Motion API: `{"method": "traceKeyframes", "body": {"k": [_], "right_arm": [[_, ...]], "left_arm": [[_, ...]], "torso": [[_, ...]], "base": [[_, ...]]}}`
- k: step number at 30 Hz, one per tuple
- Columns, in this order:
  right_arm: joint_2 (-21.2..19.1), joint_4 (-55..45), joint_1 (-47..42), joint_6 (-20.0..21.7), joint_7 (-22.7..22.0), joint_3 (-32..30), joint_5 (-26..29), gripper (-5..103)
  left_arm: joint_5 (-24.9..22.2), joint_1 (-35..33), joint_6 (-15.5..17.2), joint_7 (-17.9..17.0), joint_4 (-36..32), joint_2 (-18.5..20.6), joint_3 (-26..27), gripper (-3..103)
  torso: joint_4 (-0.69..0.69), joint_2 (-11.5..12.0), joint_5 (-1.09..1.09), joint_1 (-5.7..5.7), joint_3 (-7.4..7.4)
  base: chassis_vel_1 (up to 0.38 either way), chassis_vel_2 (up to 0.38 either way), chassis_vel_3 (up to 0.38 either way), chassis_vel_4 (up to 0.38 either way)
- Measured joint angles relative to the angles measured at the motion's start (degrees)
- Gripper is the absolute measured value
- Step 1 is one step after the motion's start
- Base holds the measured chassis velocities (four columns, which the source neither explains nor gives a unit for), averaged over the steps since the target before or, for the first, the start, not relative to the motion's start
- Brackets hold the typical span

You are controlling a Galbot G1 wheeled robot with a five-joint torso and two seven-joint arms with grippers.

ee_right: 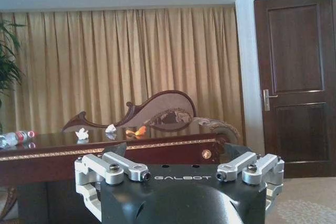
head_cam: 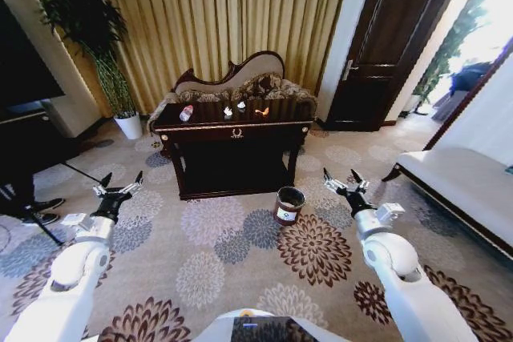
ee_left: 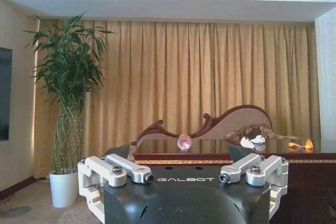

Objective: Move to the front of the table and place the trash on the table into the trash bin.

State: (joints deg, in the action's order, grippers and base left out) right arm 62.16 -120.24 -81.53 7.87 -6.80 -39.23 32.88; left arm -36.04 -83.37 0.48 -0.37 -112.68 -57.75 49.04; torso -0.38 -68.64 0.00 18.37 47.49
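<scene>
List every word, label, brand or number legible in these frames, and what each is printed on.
"GALBOT": on the left gripper body, left wrist view.
"GALBOT": on the right gripper body, right wrist view.
Trash bin: white label, too small to read.
Bottle: label too blurred to read.

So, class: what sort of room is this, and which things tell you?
Probably a hotel suite or formal sitting room: gold floor-length curtains, a carved-back sofa behind the dark gold-trimmed table, and a floral patterned carpet.
</scene>
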Motion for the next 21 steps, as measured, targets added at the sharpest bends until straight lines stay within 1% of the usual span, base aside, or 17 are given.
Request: {"method": "traceKeyframes", "body": {"k": [9,13,21], "right_arm": [[0.5,1.0,0.5,-0.3,0.0,1.5,-1.0,100],[0.6,1.6,0.6,-1.3,0.0,1.8,-1.3,100],[0.7,1.9,1.1,-1.5,0.0,2.0,-2.0,100]], "left_arm": [[0.1,0.1,0.0,0.0,0.3,-0.5,0.0,100],[0.1,0.0,0.0,0.0,0.4,-0.5,0.1,100],[0.1,0.0,-0.2,0.1,0.4,-0.6,0.3,100]], "torso": [[0.0,0.0,0.0,0.0,0.0],[0.0,0.0,0.0,0.0,0.0],[0.0,0.0,0.0,0.0,0.0]], "base": [[0.0,0.0,0.0,0.0],[0.0,0.0,0.0,0.0],[0.0,0.0,0.0,0.0]]}}
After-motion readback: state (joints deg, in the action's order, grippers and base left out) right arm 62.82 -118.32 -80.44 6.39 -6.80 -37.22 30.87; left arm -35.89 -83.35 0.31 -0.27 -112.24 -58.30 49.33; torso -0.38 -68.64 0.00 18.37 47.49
